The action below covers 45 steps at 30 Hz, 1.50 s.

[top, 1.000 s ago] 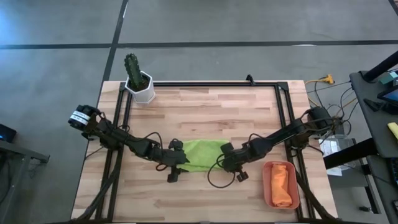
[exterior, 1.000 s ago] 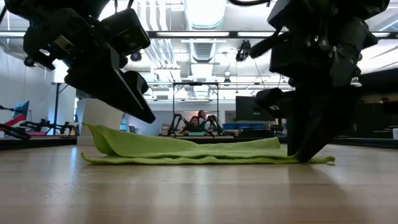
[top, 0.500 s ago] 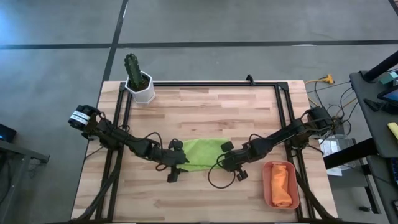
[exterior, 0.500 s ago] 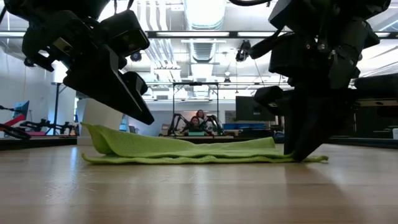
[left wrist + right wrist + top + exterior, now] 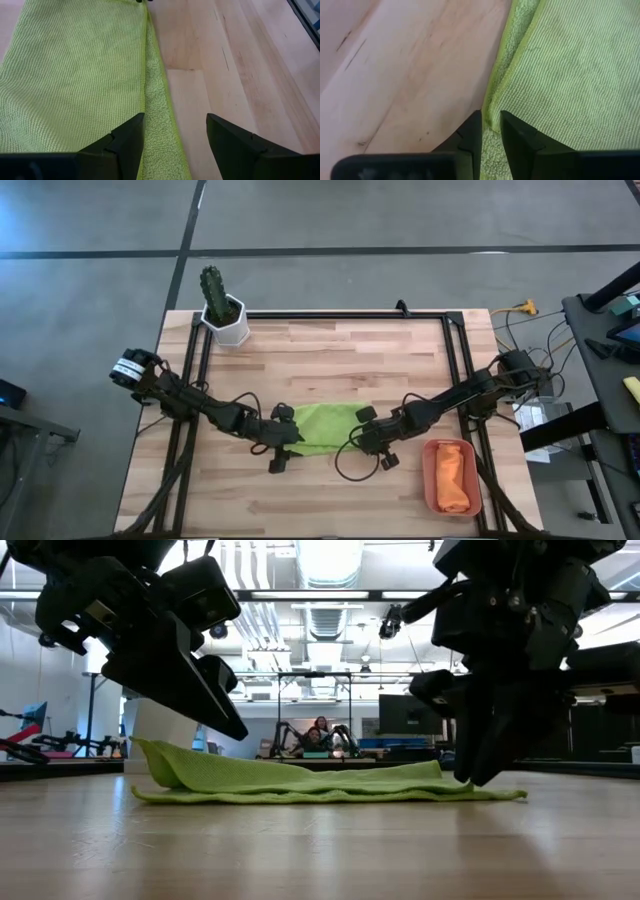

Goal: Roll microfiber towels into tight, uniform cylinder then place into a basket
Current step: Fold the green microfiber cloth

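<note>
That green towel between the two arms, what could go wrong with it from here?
The right pincer is nearly shut on just the hem of the green towel, so the edge might slip free. The left pincer is open over the opposite edge; if the ends move unevenly, the roll may come out loose or crooked.

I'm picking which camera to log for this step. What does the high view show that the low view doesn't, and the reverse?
Only the high view shows the basket with the orange towel lying in it, and the cactus pot at the table's far left corner.

Only the low view shows the green towel's raised fold at one end, and the room behind.

Both show the green towel flat on the table, with the left end effector and right end effector at its two ends.
</note>
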Available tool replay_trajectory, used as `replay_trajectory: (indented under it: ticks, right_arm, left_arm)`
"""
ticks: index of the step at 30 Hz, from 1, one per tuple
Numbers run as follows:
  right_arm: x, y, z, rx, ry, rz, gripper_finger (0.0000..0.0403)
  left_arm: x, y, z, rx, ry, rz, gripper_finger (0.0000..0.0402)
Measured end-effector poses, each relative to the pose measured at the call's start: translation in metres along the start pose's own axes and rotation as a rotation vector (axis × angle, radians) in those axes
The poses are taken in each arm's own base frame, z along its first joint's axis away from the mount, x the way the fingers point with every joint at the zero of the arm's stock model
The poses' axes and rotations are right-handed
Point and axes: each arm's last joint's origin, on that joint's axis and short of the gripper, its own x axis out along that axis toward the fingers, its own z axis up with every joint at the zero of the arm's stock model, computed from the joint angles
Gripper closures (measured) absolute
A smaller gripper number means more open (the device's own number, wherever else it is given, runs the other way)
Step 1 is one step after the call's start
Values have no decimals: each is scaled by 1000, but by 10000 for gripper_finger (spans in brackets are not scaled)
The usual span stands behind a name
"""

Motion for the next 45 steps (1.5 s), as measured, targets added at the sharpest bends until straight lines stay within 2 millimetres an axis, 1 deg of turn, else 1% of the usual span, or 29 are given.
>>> replay_trajectory:
  ticks: [4,9,17,20,23,33,36,45]
  right_arm:
    - [0,0,-1,-5,7,1,347]
    - [1,0,-1,-13,7,1,346]
    - [1,-1,-1,-27,0,-6,306]
    - [1,-1,-1,-29,-8,-11,300]
    - [1,-1,0,-29,-11,-12,303]
    - [2,0,-3,-31,-6,-11,338]
    - [2,0,-4,-32,-1,-10,337]
    - [3,-1,-4,-38,-1,-47,315]
  left_arm:
    - [0,0,0,0,0,0,207]
    - [0,0,0,0,0,0,207]
    - [0,0,0,0,-1,-1,207]
    - [0,0,0,0,-1,-1,207]
    - [0,0,0,0,-3,-2,207]
    - [0,-1,1,-1,-8,-3,207]
    - [0,-1,1,-1,-8,-3,207]
    - [0,0,1,-1,-8,-3,207]
